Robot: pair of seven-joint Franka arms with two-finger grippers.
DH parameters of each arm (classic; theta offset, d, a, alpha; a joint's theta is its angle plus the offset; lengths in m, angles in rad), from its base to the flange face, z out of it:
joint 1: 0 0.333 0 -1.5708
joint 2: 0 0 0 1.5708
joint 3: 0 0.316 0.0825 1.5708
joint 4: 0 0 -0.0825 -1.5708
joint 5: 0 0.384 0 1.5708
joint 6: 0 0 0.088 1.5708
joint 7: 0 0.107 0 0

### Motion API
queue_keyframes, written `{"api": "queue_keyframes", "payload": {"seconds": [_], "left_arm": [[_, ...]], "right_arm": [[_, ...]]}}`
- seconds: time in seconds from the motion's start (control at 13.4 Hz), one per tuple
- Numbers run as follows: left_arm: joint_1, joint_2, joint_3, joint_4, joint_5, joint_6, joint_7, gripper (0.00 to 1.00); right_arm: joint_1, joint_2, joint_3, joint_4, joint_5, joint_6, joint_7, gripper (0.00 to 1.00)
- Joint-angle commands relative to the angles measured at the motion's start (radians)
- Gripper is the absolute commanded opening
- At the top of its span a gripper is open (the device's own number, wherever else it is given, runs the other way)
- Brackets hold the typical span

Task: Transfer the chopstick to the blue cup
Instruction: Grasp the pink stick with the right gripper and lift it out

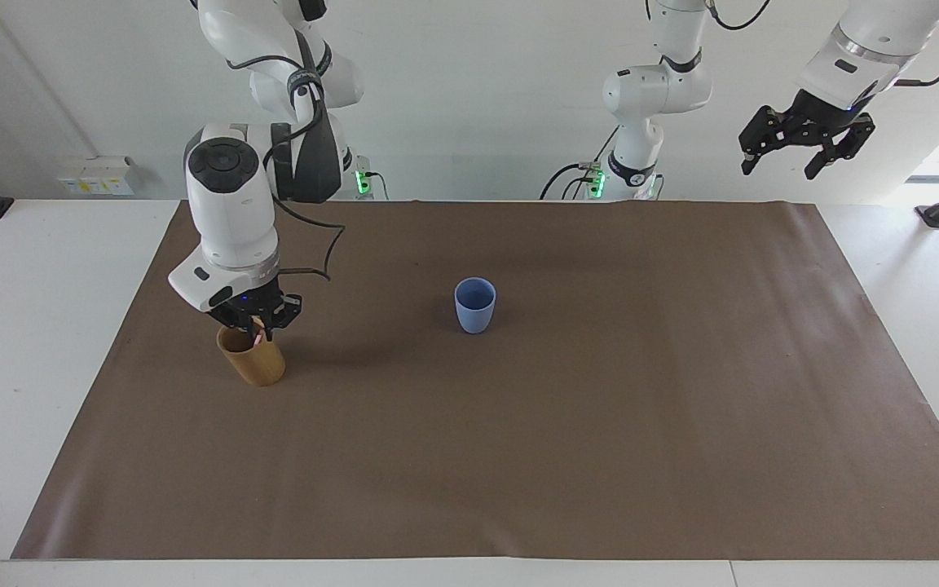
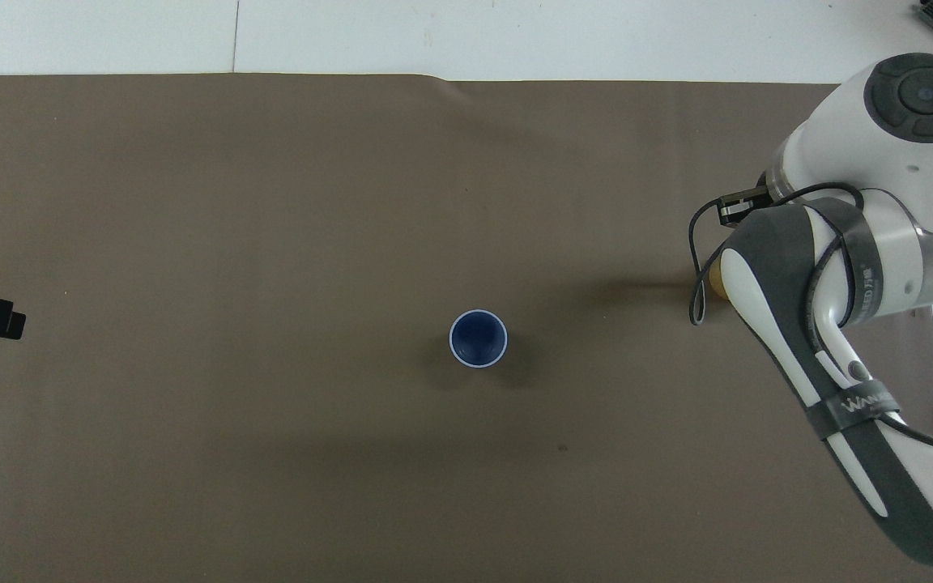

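Standing in the tan cup [image 1: 252, 363], the chopstick [image 1: 258, 335]; blue cup [image 1: 474, 305] empty.

Two pieces of lettering were found. In the overhead view, white capitals were printed on two dark bands [image 2: 854, 402] wrapped round the right arm [image 2: 831, 340], and on one only the opening letters "WA" could be made out; the rest was cut off by the curve of the band. In the facing view nothing legible was seen.
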Motion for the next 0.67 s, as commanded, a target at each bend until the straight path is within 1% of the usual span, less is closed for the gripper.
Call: {"api": "queue_keyframes", "payload": {"seconds": [0.0, 0.15, 0.45, 0.52, 0.6], "left_arm": [[0.004, -0.001, 0.005, 0.015, 0.009, -0.007, 0.005, 1.0], [0.004, -0.001, 0.005, 0.012, 0.008, -0.007, 0.002, 1.0], [0.007, -0.009, 0.005, 0.004, 0.005, -0.007, 0.005, 1.0], [0.007, -0.009, 0.005, 0.004, 0.003, -0.007, 0.001, 1.0], [0.005, -0.007, 0.002, 0.007, 0.005, -0.007, -0.001, 1.0]], "right_arm": [[-0.009, -0.047, 0.004, -0.018, -0.009, 0.01, -0.014, 0.0], [-0.017, -0.089, 0.001, -0.016, 0.008, 0.01, -0.011, 0.0], [-0.038, -0.215, -0.004, 0.002, 0.023, -0.048, -0.008, 0.0], [-0.037, -0.242, -0.005, 0.005, 0.098, -0.073, -0.007, 0.0], [-0.029, -0.256, -0.005, 0.008, 0.129, -0.083, -0.002, 0.0]]}}
